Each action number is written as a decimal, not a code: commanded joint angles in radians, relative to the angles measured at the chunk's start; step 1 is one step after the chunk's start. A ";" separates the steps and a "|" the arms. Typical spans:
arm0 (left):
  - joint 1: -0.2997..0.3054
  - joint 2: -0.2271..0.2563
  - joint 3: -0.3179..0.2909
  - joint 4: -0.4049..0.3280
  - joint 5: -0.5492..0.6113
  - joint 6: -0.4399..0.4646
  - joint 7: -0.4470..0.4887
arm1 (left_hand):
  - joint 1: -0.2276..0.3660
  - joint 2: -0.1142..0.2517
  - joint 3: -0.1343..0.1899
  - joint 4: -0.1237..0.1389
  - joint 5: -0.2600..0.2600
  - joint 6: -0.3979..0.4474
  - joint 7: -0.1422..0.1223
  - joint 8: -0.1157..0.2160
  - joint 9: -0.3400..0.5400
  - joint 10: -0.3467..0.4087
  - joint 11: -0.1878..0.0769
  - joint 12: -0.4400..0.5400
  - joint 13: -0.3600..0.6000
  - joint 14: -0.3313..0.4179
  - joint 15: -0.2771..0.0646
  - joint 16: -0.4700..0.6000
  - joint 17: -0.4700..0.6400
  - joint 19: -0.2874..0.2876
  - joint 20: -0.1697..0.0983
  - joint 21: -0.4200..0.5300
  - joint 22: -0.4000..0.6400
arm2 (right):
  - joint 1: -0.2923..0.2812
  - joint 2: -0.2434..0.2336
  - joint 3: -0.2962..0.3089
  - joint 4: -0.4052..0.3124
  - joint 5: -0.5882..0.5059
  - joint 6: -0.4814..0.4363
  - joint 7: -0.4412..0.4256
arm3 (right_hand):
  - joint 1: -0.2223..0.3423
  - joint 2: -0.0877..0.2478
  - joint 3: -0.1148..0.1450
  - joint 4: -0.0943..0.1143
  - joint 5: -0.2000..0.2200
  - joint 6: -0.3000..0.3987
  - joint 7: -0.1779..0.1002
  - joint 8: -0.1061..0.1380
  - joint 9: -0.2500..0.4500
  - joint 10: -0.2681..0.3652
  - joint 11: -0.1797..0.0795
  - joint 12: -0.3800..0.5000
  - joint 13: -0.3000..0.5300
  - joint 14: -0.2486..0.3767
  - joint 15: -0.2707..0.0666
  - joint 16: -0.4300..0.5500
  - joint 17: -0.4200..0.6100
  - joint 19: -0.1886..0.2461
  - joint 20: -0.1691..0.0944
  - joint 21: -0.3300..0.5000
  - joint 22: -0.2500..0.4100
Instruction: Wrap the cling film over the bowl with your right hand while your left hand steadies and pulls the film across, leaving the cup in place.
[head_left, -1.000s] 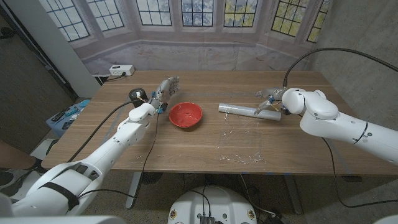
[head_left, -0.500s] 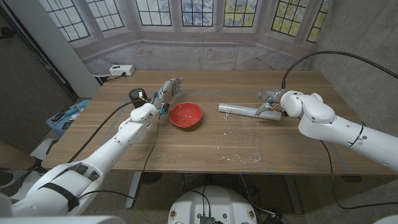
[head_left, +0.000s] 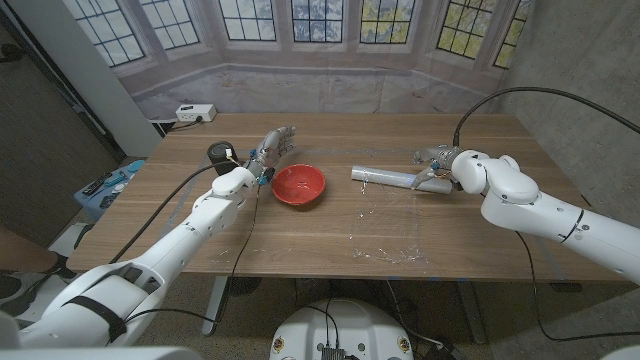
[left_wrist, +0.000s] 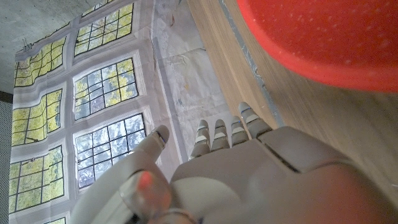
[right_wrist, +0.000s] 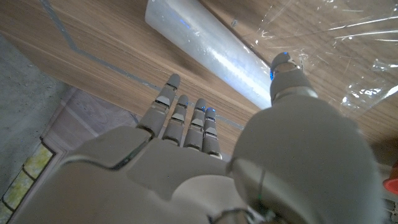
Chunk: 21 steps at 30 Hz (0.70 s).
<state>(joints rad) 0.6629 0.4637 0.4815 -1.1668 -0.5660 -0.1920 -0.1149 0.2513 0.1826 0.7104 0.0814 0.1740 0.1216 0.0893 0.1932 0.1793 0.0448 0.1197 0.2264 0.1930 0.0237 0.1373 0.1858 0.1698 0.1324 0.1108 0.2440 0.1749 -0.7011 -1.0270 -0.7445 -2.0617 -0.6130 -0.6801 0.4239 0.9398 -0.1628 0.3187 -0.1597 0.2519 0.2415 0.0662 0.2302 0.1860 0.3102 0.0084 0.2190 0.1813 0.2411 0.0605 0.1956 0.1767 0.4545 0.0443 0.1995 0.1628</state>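
The red bowl (head_left: 299, 185) (left_wrist: 323, 37) sits left of the table's middle. To its right lies the cling film roll (head_left: 385, 176) (right_wrist: 205, 50), and a crinkled clear film sheet (head_left: 385, 235) (right_wrist: 336, 56) runs from it to the front edge. A black cup (head_left: 219, 152) stands at the back left. My left hand (head_left: 270, 145) (left_wrist: 249, 174) is beside the bowl's left rim, fingers spread and holding nothing. My right hand (head_left: 435, 165) (right_wrist: 205, 162) is at the roll's right end, fingers straight, thumb close to the roll, not closed around it.
A white power strip (head_left: 190, 112) lies at the table's back left corner. Blue items (head_left: 110, 185) sit off the table's left edge. Black cables trail along both arms. The wooden table (head_left: 500, 240) shows bare wood at the front right.
My right forearm has swung slightly left while the hand stayed at the roll's end. The left hand has moved slightly right; the bowl, cup and roll have not moved.
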 joint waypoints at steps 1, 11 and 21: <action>0.002 0.000 0.005 -0.008 0.001 0.009 0.002 | 0.012 -0.002 0.007 -0.001 0.004 0.007 -0.001 0.002 0.002 0.012 0.003 0.005 0.004 0.008 0.003 0.004 0.005 0.010 0.000 -0.004 0.001 | -0.028 -0.004 0.014 0.026 -0.017 0.043 -0.017 | 0.004 -0.004 -0.006 0.002 0.008 0.008 -0.002 0.009 0.001 0.009 0.002 0.006 0.003 0.001 -0.008 -0.001 0.001 0.005 -0.007 -0.001 0.003; 0.000 0.002 0.010 -0.017 0.003 0.022 -0.002 | 0.011 -0.004 0.009 0.001 0.004 0.006 -0.003 0.000 0.003 0.015 0.000 0.005 0.005 0.017 0.003 0.006 0.005 0.015 0.004 -0.005 0.001 | -0.042 0.000 0.016 0.052 -0.059 0.066 -0.027 | 0.014 0.005 -0.010 0.003 0.023 0.060 -0.018 0.011 0.004 0.063 -0.007 0.006 0.008 0.074 -0.091 0.015 0.003 0.057 -0.061 0.006 0.006; -0.001 0.004 0.016 -0.028 0.007 0.031 -0.005 | 0.010 -0.006 0.010 0.002 0.004 0.006 -0.005 -0.001 0.003 0.020 0.002 0.005 0.005 0.021 0.003 0.005 0.005 0.021 0.006 -0.005 0.001 | -0.056 0.025 0.026 0.091 -0.081 0.082 -0.067 | 0.027 0.013 -0.008 0.003 0.039 0.120 -0.042 0.019 0.007 0.120 -0.020 0.013 0.016 0.154 -0.150 0.029 0.008 0.112 -0.109 0.015 0.009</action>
<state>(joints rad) 0.6637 0.4657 0.4914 -1.1842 -0.5629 -0.1707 -0.1155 0.2552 0.1787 0.7131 0.0842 0.1740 0.1215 0.0893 0.1932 0.1791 0.0573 0.1177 0.2264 0.1929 0.0378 0.1375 0.1858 0.1697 0.1449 0.1125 0.2401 0.1748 -0.7417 -1.0231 -0.7296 -2.0046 -0.6712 -0.6141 0.3892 0.9529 -0.1496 0.3116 -0.1585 0.2815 0.3480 0.0277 0.2413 0.1887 0.4127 -0.0120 0.2266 0.1934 0.3727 -0.0448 0.2154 0.1795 0.5495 -0.0503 0.2041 0.1656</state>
